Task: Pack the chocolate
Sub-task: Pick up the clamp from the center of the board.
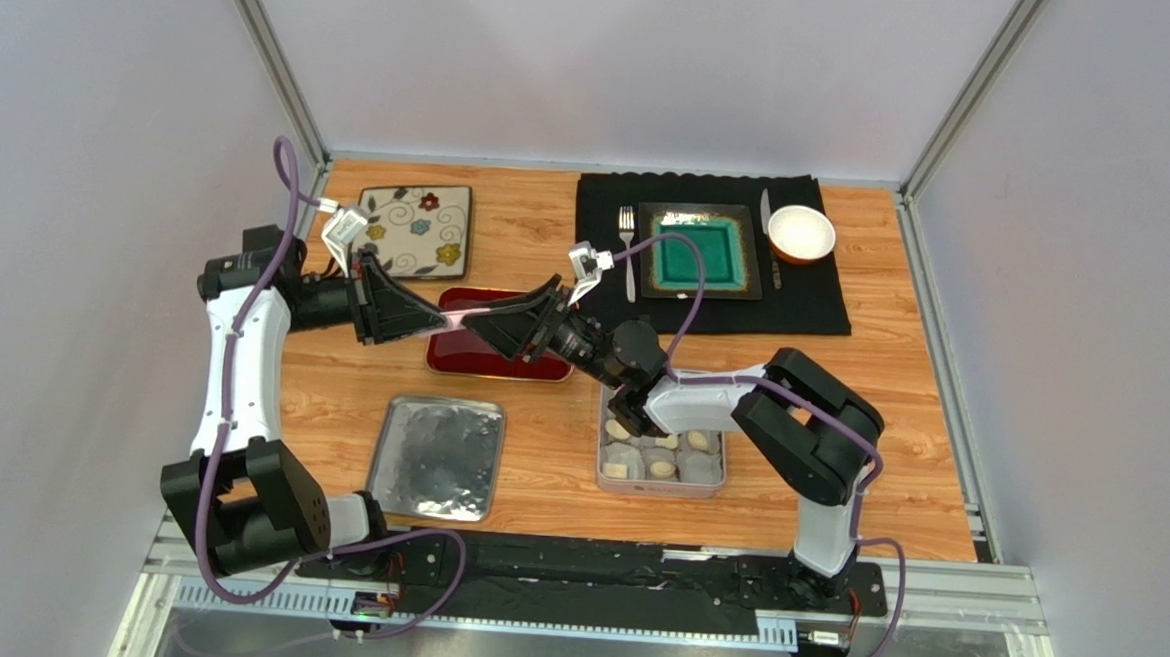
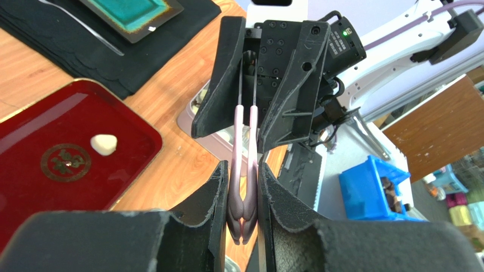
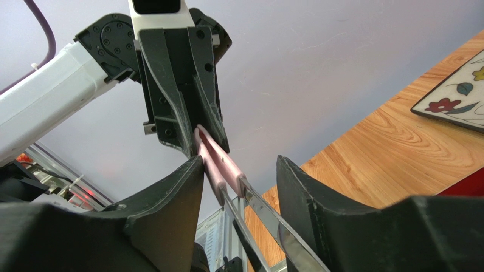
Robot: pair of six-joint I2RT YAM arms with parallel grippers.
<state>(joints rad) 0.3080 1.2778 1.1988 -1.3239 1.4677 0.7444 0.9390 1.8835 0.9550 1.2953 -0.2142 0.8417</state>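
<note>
Chocolate lump (image 2: 104, 144), crosswise on red tray (image 2: 34, 113)

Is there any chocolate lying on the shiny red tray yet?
Yes, one cream chocolate lump lies on the red tray, just beside its gold emblem.

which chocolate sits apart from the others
The lone cream chocolate on the red tray, beside its gold emblem. The other chocolates lie together in the pink compartment box.
</note>
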